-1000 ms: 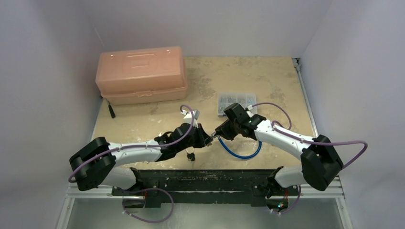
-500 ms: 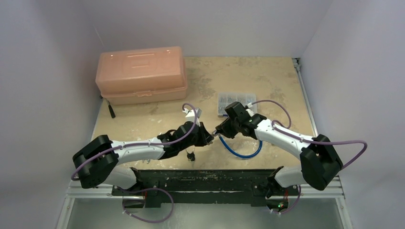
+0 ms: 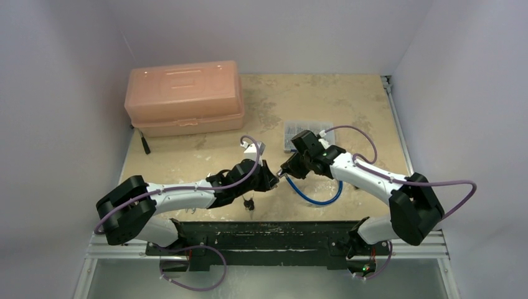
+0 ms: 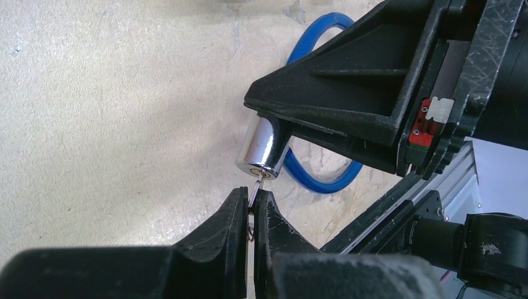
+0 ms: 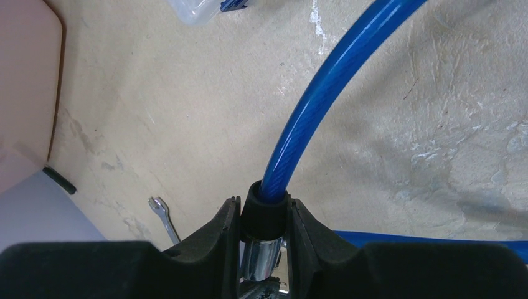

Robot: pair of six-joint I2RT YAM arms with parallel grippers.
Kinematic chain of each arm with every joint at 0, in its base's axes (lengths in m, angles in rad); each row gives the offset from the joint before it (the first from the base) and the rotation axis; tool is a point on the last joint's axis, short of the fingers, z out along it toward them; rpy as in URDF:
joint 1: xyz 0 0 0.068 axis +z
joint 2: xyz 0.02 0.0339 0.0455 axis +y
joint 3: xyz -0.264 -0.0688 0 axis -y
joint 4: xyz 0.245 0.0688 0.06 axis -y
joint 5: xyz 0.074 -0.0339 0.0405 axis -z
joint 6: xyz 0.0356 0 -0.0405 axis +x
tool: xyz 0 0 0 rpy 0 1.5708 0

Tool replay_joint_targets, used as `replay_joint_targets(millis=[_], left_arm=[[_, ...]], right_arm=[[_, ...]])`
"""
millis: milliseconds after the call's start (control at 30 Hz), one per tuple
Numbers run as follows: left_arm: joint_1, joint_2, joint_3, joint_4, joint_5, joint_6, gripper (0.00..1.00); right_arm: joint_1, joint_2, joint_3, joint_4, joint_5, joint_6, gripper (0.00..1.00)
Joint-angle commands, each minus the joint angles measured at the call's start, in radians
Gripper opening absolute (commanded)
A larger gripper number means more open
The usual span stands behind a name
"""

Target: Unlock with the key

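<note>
Left gripper (image 4: 250, 204) tight on key (image 4: 257, 187), right gripper (image 5: 264, 215) tight on blue-cabled lock (image 4: 264, 146) — toolbox (image 3: 183, 98), wrench (image 5: 163, 218) well apart.

Qty: 1 pink toolbox (image 3: 183, 98), 1 clear parts box (image 3: 288, 134), 1 blue cable lock (image 5: 324, 93), 1 key (image 4: 257, 187), 1 sm. wrench (image 5: 163, 218), 1 black pen-like item (image 3: 146, 145).

left pincer (image 4: 250, 203) clamped | right pincer (image 5: 264, 213) clamped | arms angled inward, tips facing
</note>
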Motion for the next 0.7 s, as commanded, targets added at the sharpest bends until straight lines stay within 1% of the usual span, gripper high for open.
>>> replay_joint_targets(millis=[0,400,667], left_arm=[[0.008,-0.006,0.037,0.081,-0.053,0.073,0.0],[0.008,-0.036,0.054,0.037,-0.007,0.195,0.0],[0.008,-0.048,0.067,0.028,0.046,0.316,0.0]], right_arm=[[0.038,-0.025,0.065,-0.006,-0.149,-0.035,0.0],[0.038,-0.054,0.037,-0.017,-0.066,0.043,0.0],[0.038,-0.058,0.046,-0.042,-0.052,0.081,0.0]])
